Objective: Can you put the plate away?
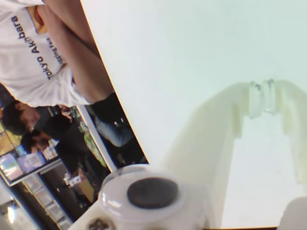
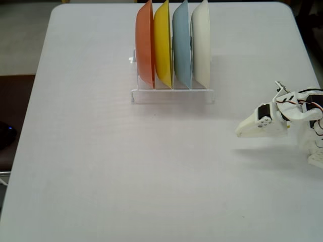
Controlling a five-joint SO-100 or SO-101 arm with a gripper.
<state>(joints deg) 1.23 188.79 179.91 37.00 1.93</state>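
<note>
Four plates upright in the rack, claw empty at the bench's edge

Nothing sits in the claw (image 2: 241, 132). In the fixed view it is at the right side of the bench (image 2: 101, 166), its pale tip pointing left and low over the surface, with the rest of the arm's white body and wires trailing off the right edge. In the wrist view the claw (image 1: 262, 114) shows two cream fingers (image 1: 255, 100) reaching out over bare bench, their tips close together with only a thin slit between them, so it looks clenched on nothing.

Well apart from it, up toward the far side of the bench in the fixed view, a clear rack (image 2: 171, 93) holds four plates standing on edge, side by side. The plate (image 2: 201, 45), cream-white and glossy, stands in the rightmost slot, the one nearest the arm's side. Just beside it on the left is the light blue plate (image 2: 181, 48), then the yellow plate (image 2: 162, 45), then an orange plate (image 2: 145, 45) at the left end.

In the wrist view, beyond the bench's edge, a person in a white printed T-shirt (image 1: 33, 52) is nearby with arms folded.
</note>
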